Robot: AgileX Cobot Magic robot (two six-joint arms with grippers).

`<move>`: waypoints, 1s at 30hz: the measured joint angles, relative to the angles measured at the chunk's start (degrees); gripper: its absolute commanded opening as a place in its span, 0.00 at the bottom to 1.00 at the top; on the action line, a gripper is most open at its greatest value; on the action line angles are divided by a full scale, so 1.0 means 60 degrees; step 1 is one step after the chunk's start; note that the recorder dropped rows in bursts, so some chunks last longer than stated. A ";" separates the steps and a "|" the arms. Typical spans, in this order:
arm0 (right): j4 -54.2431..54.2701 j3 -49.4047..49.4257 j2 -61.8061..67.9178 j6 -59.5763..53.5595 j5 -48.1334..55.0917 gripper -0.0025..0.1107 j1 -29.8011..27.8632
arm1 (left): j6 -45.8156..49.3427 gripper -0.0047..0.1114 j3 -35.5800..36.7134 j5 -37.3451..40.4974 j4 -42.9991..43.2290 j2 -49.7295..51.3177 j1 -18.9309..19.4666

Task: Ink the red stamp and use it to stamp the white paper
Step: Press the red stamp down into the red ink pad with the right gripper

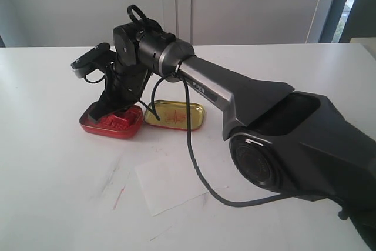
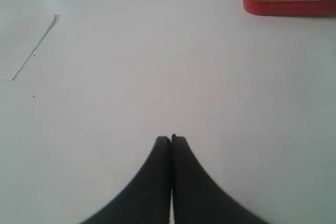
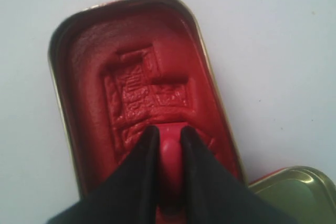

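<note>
My right gripper [image 3: 169, 129] is shut on the red stamp [image 3: 170, 150], its two black fingers clamping the knob. The stamp's base sits down on the red ink pad of the open red tin [image 3: 68, 129], whose surface shows square pressed marks. In the exterior view the right arm reaches across to the left, with the right gripper [image 1: 110, 109] down inside that tin [image 1: 94, 126]. The white paper [image 1: 170, 186] lies flat on the table in front of the tins. My left gripper [image 2: 171, 139] is shut on nothing, low over bare table, and does not appear in the exterior view.
The gold-lined tin lid [image 1: 175, 114] lies open-side up just right of the red tin, also seen as the lid [image 3: 299, 192]. A black cable [image 1: 194, 168] hangs from the right arm over the paper. The left wrist view shows the red tin [image 2: 291, 3] and a paper corner [image 2: 21, 40].
</note>
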 measured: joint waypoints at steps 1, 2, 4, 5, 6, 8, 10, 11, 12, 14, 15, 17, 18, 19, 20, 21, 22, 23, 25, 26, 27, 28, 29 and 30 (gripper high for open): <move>0.0000 0.0000 0.0000 0.0000 -0.0022 0.02 0.0000 | 0.0000 0.04 0.0000 0.0000 0.0000 0.0000 0.0000; 0.0000 0.0000 0.0000 0.0000 -0.0040 0.02 0.0000 | 0.0000 0.04 0.0000 0.0000 0.0000 0.0000 0.0000; 0.0000 0.0000 0.0000 0.0000 -0.0058 0.02 0.0000 | 0.0000 0.04 0.0000 0.0000 0.0000 0.0000 0.0000; 0.0000 0.0000 0.0000 0.0000 -0.0059 0.02 0.0000 | 0.0000 0.04 0.0000 0.0000 0.0000 0.0000 0.0000; 0.0000 0.0000 0.0000 0.0000 -0.0079 0.02 0.0000 | 0.0000 0.04 0.0000 0.0000 0.0000 0.0000 0.0000; 0.0000 0.0000 0.0000 0.0000 -0.0100 0.02 0.0000 | 0.0000 0.04 0.0000 0.0000 0.0000 0.0000 0.0000; 0.0000 0.0000 0.0000 0.0000 -0.0100 0.02 0.0000 | 0.0000 0.04 0.0000 0.0000 0.0000 0.0000 0.0000; -0.0018 0.0000 0.0000 0.0000 -0.0100 0.02 0.0000 | 0.0000 0.04 0.0000 0.0000 0.0000 0.0000 0.0000; -0.0018 0.0000 0.0000 0.0000 -0.0100 0.02 0.0000 | 0.0000 0.04 0.0000 0.0000 0.0000 0.0000 0.0000; -0.0018 0.0000 0.0000 0.0000 -0.0117 0.02 0.0000 | 0.0000 0.04 0.0000 0.0000 0.0000 0.0000 0.0000; -0.0018 0.0000 0.0000 0.0021 -0.0117 0.02 0.0000 | 0.0000 0.04 0.0000 0.0000 0.0000 0.0000 0.0000; -0.0018 0.0000 0.0000 0.0105 -0.0117 0.02 0.0000 | 0.0000 0.04 0.0000 0.0000 0.0000 0.0000 0.0000; -0.0018 0.0000 0.0000 0.0144 -0.0117 0.02 0.0000 | 0.0000 0.04 0.0000 0.0000 0.0000 0.0000 0.0000; -0.0018 0.0000 0.0000 0.0147 -0.0117 0.02 0.0000 | 0.0000 0.04 0.0000 0.0000 0.0000 0.0000 0.0000; -0.0018 0.0000 0.0000 0.0147 -0.0117 0.02 0.0000 | 0.0000 0.04 0.0000 0.0000 0.0000 0.0000 0.0000; -0.0018 0.0000 0.0000 0.0160 -0.0117 0.02 0.0000 | 0.0000 0.04 0.0000 0.0000 0.0000 0.0000 0.0000; -0.0018 0.0000 0.0000 0.0168 -0.0117 0.02 0.0000 | 0.0000 0.04 0.0000 0.0000 0.0000 0.0000 0.0000; -0.0018 0.0000 0.0000 0.0168 -0.0117 0.02 0.0000 | 0.0000 0.04 0.0000 0.0000 0.0000 0.0000 0.0000; -0.0018 0.0000 0.0000 0.0183 -0.0117 0.02 0.0000 | 0.0000 0.04 0.0000 0.0000 0.0000 0.0000 0.0000; -0.0018 0.0000 0.0000 0.0183 -0.0135 0.02 0.0000 | 0.0000 0.04 0.0000 0.0000 0.0000 0.0000 0.0000; -0.0018 0.0000 0.0000 0.0190 -0.0135 0.02 0.0000 | 0.0000 0.04 0.0000 0.0000 0.0000 0.0000 0.0000; -0.0018 0.0000 0.0000 0.0225 -0.0135 0.02 0.0000 | 0.0000 0.04 0.0000 0.0000 0.0000 0.0000 0.0000; -0.0018 0.0000 0.0000 0.0243 -0.0154 0.02 0.0000 | 0.0000 0.04 0.0000 0.0000 0.0000 0.0000 0.0000; -0.0018 0.0000 0.0000 0.0282 -0.0154 0.02 0.0000 | 0.0000 0.04 0.0000 0.0000 0.0000 0.0000 0.0000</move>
